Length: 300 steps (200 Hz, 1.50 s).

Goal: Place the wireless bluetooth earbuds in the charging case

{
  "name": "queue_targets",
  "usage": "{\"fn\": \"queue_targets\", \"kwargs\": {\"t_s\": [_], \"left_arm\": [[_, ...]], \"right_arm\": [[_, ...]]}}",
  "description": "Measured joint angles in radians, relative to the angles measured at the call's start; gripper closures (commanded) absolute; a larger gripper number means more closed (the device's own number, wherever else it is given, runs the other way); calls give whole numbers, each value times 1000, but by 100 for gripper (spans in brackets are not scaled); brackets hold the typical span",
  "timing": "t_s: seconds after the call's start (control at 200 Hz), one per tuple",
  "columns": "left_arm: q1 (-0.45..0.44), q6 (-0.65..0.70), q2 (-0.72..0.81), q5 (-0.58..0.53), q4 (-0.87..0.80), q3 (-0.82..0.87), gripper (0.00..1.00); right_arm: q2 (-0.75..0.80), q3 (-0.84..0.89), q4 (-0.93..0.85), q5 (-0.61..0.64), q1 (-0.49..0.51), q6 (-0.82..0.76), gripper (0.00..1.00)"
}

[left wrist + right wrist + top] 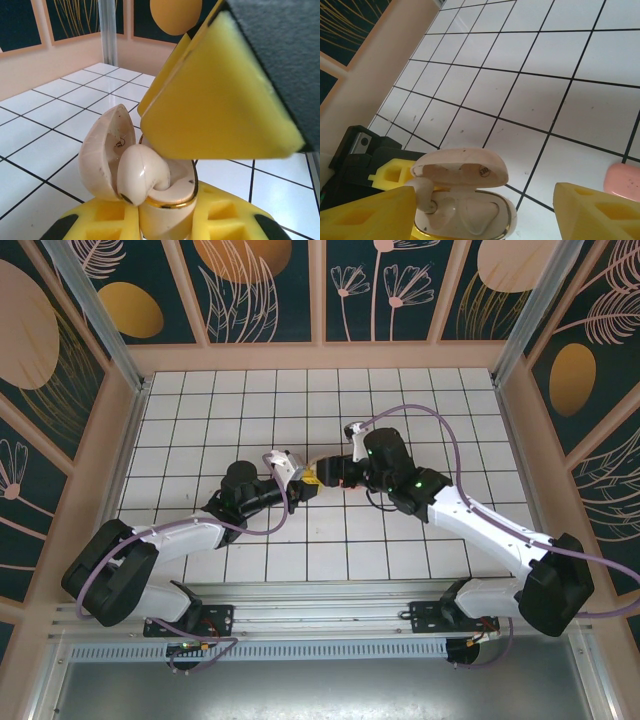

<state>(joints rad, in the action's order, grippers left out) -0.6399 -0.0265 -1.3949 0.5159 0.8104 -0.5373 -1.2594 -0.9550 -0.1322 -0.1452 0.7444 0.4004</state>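
My left gripper (165, 220) is shut on the base of the cream, gold-rimmed charging case (172, 207), holding it upright above the tiles. The case's lid (100, 152) stands open. One cream earbud (142, 172) leans in the case's left socket, partly seated, against the lid. In the right wrist view the same earbud (422, 192) sits at the left end of the case (470, 212), under the lid (462, 167). My right gripper (485, 192) hovers over the case, open, with one yellow finger (220, 100) right beside the earbud. Both grippers meet mid-table (312, 480).
A salmon-pink rounded object (623, 180) lies on the white tiled floor (530, 100) to the right of the case. Peach walls (320, 355) and aluminium posts (107, 30) enclose the tiled area.
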Motion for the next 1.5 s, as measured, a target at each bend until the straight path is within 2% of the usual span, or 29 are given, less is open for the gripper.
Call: {"fn": "queue_targets", "kwargs": {"t_s": [0.07,0.325,0.5,1.041,1.501], "left_arm": [[0,0,1,2,1,0,89],[-1,0,7,8,5,0,88],[-1,0,7,13,8,0,89],[-1,0,8,27,8,-5,88],[-1,0,14,27,8,-8,89]], "right_arm": [[0,0,-4,1,-6,0,28],[38,0,-7,-20,-15,3,16],[73,-2,-2,-49,-16,6,14],[-53,-86,-41,-104,-16,-21,14],[-72,-95,-79,-123,-16,-35,21]]}}
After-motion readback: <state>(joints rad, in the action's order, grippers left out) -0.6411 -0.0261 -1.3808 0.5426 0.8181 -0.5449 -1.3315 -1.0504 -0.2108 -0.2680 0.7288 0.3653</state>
